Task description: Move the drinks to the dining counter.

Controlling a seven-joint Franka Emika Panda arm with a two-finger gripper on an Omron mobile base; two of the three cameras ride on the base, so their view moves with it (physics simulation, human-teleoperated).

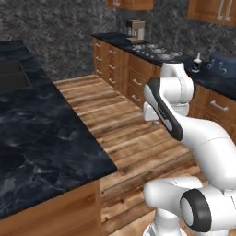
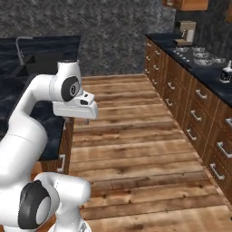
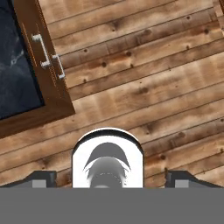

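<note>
I see the gripper [image 3: 109, 179] spread wide and empty over the wood floor [image 3: 144, 83], just off the island's [image 1: 41, 138] corner. One small bottle [image 1: 197, 63] stands on the worktop's [image 1: 216, 80] front edge.

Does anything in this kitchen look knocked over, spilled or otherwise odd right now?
Nothing stands out. The wooden floor is clean, the drawers along the worktop are shut, and the small bottle there stands upright. The gripper hangs over bare floor, jaws wide and holding nothing.
</note>
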